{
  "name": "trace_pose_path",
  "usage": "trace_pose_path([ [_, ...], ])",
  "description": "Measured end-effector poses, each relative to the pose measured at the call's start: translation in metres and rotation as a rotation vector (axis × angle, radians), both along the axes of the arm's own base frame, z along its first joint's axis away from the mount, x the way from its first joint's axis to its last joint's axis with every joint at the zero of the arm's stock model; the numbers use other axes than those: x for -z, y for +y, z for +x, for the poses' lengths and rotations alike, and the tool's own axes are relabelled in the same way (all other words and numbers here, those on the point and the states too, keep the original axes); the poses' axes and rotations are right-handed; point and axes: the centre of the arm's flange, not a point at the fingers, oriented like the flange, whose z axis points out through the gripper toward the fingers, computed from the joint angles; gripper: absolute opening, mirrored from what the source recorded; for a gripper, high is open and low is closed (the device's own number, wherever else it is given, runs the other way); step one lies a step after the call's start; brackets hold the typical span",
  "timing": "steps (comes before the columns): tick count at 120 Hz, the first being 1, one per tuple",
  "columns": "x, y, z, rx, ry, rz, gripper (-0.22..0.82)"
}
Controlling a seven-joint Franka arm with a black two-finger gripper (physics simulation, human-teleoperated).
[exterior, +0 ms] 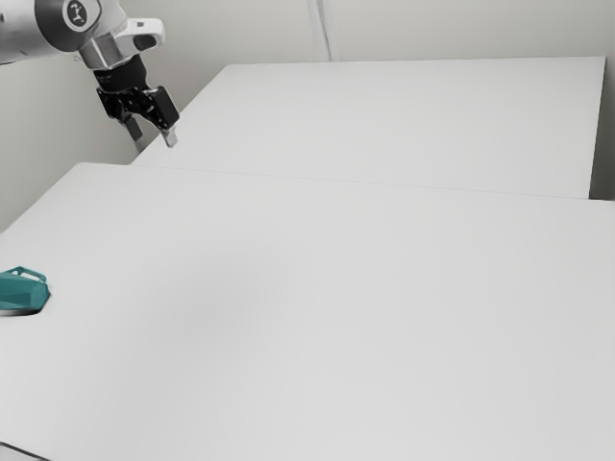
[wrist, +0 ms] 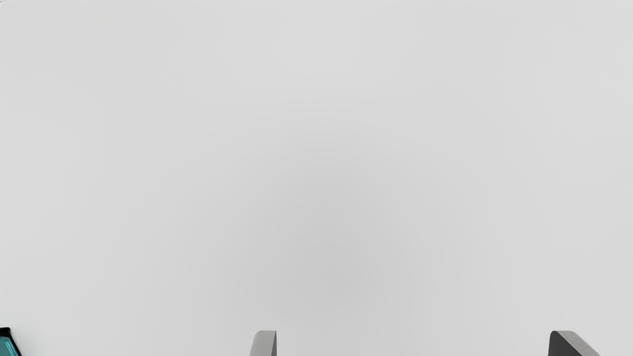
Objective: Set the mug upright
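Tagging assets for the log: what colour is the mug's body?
The mug's body is teal, seen best in the exterior view.

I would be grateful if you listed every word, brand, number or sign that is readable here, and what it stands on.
No words or numbers can be read.
Round badge on the arm: a pale symbol on dark, too small to make out.
Teal mug: no lettering on its visible part.
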Motion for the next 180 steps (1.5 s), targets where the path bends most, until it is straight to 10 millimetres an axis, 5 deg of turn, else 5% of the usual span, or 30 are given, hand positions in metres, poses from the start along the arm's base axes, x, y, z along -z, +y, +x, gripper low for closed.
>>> trace_pose_path([
  [32,0.004,0.002,0.000,0.001,0.005,0.002,0.60],
  [47,0.002,0.023,-0.010,-0.040,0.001,-0.032,0.60],
  [64,0.000,0.089,-0.040,-0.139,0.006,-0.157,0.60],
  [90,0.000,0.233,-0.117,-0.304,-0.028,-0.333,0.60],
  [110,0.033,0.339,-0.182,-0.415,-0.048,-0.430,0.60],
  [145,0.110,0.431,-0.175,-0.283,-0.070,-0.569,0.60],
  [180,0.178,0.508,-0.223,-0.238,-0.168,-0.679,0.60],
])
